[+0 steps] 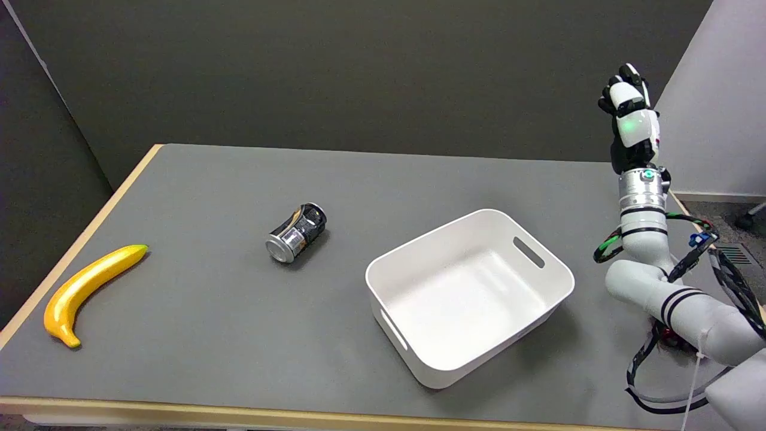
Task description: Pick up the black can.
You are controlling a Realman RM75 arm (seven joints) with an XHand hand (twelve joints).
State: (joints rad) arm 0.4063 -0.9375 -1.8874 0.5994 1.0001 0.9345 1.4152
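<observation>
The black can [296, 233] lies on its side left of the table's middle, its silver end turned toward the near left. My right hand [629, 114] is raised in the air at the far right, well above the table and far from the can. Its back faces the camera and its fingers point upward. It holds nothing.
A white bin [556, 272] with slotted handles stands right of centre, between the can and my right arm. A yellow banana [90, 287] lies near the table's left edge. The grey table [209, 335] has a wooden rim along its left and near sides.
</observation>
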